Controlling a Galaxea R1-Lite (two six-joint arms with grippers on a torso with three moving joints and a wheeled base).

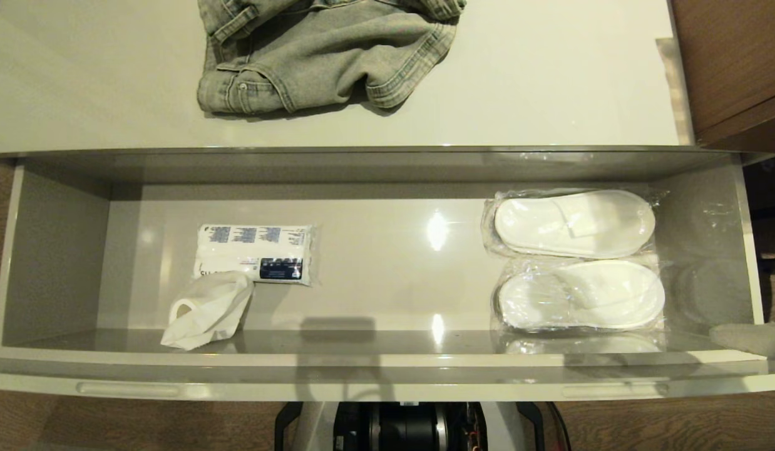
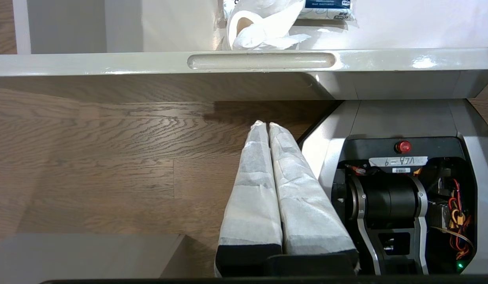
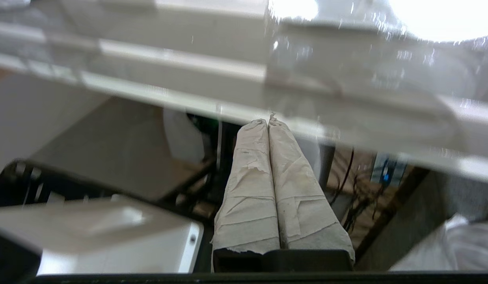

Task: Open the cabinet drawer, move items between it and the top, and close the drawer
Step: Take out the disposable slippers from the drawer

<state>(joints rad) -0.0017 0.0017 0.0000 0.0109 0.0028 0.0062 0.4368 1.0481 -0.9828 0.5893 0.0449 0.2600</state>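
I see the open drawer [image 1: 375,300] pulled out below the cabinet's glossy off-white top surface [image 1: 550,94]. On that surface lies a crumpled grey denim garment [image 1: 325,53], toward the far edge. On the drawer floor, at the right, two bagged slipper packs [image 1: 575,260] lie side by side, touching. Toward the left lies a blue-printed tissue pack [image 1: 256,252], with a white toilet paper roll just against its near corner.

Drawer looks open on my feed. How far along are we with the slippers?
Done: the drawer stands fully open. In hand: nothing; the right gripper is at the drawer's right front corner, fingers shut and empty, and the left gripper is parked low, shut. Left: both slipper packs lie inside; none is on the top, which holds only jeans. Then close.
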